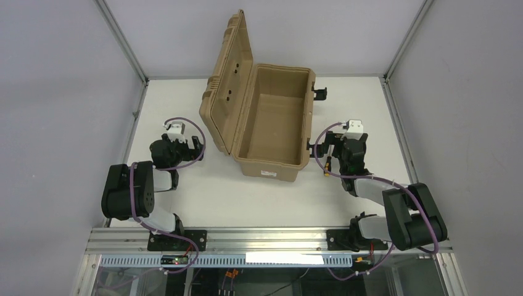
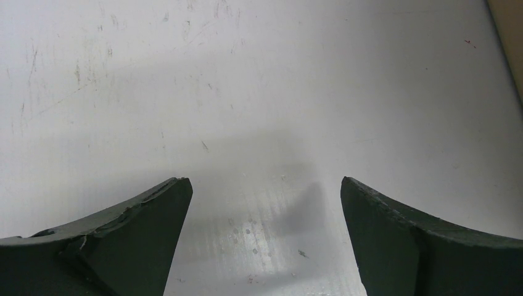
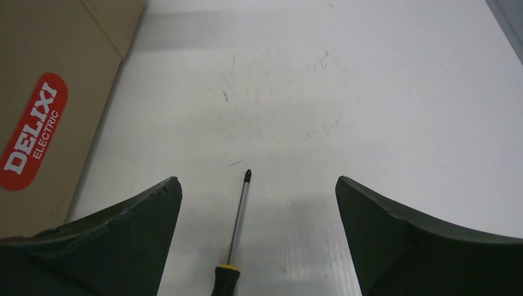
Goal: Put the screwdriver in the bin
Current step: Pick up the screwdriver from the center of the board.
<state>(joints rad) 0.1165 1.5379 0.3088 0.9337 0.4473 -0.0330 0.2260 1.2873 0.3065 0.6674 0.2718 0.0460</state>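
Pale grey walls [image 1: 55,92] close me in on three sides, with metal posts [image 1: 123,40] at the back corners. The white counter [image 1: 259,200] is matte and carries fine scratches and scuffs, plainest in my wrist views. An aluminium rail [image 1: 265,237] runs along its near edge, in front of the bin.

The bin [image 1: 274,126] stands at the middle of the counter, angled, its cavity bare inside. Its ribbed lid [image 1: 227,83] is swung up on the left side; a black latch [image 1: 320,93] sticks out at its far right corner.

My left gripper [image 2: 265,185] hangs over the counter just left of the bin, spread wide with nothing between the fingers. My right gripper [image 3: 258,184] hangs low just right of the bin's near corner, equally wide and holding nothing.

The screwdriver [image 3: 238,219] lies flat on the counter beside the bin's right wall, between my right fingers and touching neither, tip pointing away from me, handle partly out of frame. A red label [image 3: 31,132] on that wall reads DELIXI ELECTRIC.
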